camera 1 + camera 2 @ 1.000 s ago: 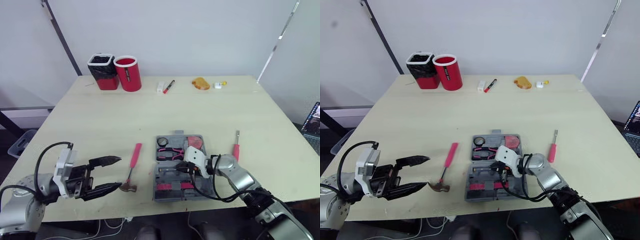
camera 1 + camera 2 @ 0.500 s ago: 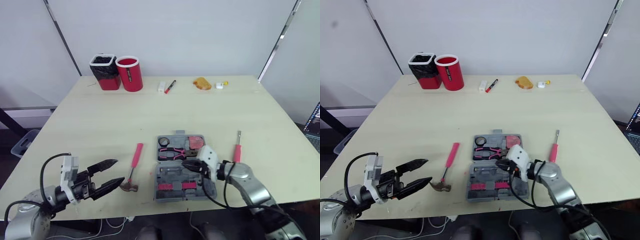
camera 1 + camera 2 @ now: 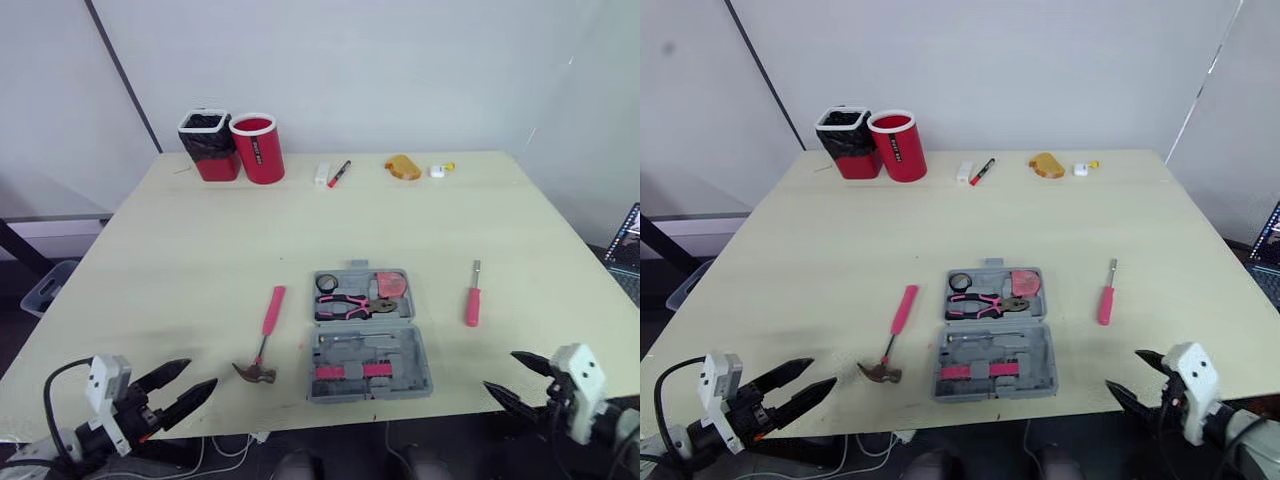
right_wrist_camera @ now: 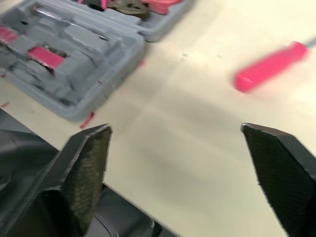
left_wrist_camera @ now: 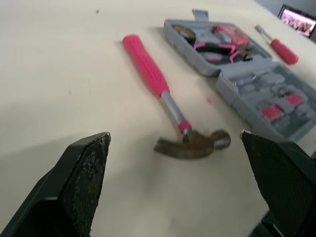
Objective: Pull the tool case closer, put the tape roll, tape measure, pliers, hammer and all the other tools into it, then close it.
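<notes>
While the tool case [image 3: 421, 352] sits open in the lower middle of the frame, its upper half already holds the tape roll [image 3: 326, 284] in the left corner and the pink-handled pliers [image 3: 350, 305] lying across it. The reddish tape measure [image 3: 393, 286] is in the right corner. The lower half has pink bit strips and some grey metal bits I can't make out.

Up in the upper left, a black cup [image 3: 208, 145] and a red cup [image 3: 257, 147] stand touching each other. The black one looks lined with something dark; can't see into the red one.

Half a second ago the right gripper [image 3: 499, 371] was over the case by the pliers and the left gripper [image 3: 200, 373] was right next to the hammer head. Now both have pulled back to the bottom corners, around the table [image 3: 200, 260] edge. Jaws are wide apart on both, holding nothing. The tools haven't budged.

The hammer [image 3: 264, 338] lies just left of the case, pink handle pointing up-frame, head toward the bottom, between the left gripper and the case. The pink screwdriver [image 3: 472, 296] lies right of the case, apart from it.

Along the top of the table there's a small white block [image 3: 321, 174], a marker [image 3: 338, 173], an orange lump [image 3: 402, 167] and a tiny white-and-yellow thing [image 3: 438, 170].
</notes>
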`<state>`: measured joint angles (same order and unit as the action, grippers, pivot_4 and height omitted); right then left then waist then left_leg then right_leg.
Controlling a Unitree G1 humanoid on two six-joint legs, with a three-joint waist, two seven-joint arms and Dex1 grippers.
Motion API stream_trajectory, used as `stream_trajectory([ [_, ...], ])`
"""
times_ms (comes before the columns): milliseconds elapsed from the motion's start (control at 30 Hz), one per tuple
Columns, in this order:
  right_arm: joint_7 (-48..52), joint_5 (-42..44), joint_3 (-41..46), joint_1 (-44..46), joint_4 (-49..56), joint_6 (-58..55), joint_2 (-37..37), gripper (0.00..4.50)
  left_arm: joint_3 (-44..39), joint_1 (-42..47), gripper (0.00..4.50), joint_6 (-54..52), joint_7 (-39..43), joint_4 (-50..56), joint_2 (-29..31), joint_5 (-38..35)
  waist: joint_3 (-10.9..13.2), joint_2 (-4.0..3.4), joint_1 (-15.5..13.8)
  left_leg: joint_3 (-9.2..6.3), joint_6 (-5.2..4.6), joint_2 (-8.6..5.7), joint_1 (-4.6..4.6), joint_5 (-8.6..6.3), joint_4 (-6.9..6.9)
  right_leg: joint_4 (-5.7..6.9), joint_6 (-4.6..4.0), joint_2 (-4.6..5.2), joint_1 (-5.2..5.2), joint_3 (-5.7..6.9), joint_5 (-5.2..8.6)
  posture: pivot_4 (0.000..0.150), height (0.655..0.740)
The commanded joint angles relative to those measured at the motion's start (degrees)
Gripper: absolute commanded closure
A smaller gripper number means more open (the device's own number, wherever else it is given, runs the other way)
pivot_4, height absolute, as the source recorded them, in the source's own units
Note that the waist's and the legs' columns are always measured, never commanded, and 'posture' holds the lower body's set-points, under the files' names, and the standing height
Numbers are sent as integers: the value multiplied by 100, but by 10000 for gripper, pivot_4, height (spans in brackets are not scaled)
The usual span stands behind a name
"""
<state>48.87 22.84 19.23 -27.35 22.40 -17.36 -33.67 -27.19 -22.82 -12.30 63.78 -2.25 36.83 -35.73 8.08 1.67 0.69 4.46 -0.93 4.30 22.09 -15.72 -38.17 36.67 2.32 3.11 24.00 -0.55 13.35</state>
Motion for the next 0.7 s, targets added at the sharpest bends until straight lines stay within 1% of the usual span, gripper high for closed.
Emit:
stream_trajectory([
  [33, 69, 129, 242, -81, 37, 154, -75, 122, -100, 40, 0, 136, 3, -93, 68, 109, 3, -3, 0, 0, 1, 0, 0, -1, 0, 0, 0, 1, 0, 1, 0, 1500, 7400],
  [200, 278, 288, 147, 173, 20, 255, -124, 122, 146, 248, 0, 151, -213, 173, -77, 250, 8, -5, -6, 2, 1, -6, 10, -1, 2, -3, 0, 4, 4, 4, 0, 1500, 7400],
  [300, 537, 503, -62, 445, 399, 190, -272, 122, 290, 418, 0, -173, -479, 579, -65, 212, 10, -5, -9, 2, -6, -7, 13, 3, 2, -3, -2, 3, 5, 4, -1, 1500, 7400],
  [467, 787, 691, -430, 889, 842, 77, -596, 122, 207, 384, 0, -996, -1242, 1349, 84, 174, 14, -4, -7, -11, -25, -5, 14, 14, 5, -2, -4, -4, 3, 16, -2, 1500, 7400],
  [567, 819, 767, -735, 1353, 1024, -95, -773, 122, 399, 426, 0, -1629, -2025, 2039, 137, 440, 23, 0, -12, -10, -25, -9, 15, 14, 8, -3, -13, -3, 2, 16, -8, 1500, 7400],
  [667, 813, 837, -1100, 2001, 1103, -276, -850, 122, 690, 711, 0, -3002, -2793, 2831, 264, 215, 35, 8, -23, -11, -26, -12, 17, 14, 3, -2, -21, -3, 2, 15, -14, 1500, 7400],
  [700, 834, 839, -1164, 2095, 1123, -311, -883, 122, 718, 813, 0, -3298, -3026, 2999, 219, 146, 36, 10, -37, -16, -27, -13, 17, 15, 0, -2, -21, -5, 0, 17, -14, 1500, 7400],
])
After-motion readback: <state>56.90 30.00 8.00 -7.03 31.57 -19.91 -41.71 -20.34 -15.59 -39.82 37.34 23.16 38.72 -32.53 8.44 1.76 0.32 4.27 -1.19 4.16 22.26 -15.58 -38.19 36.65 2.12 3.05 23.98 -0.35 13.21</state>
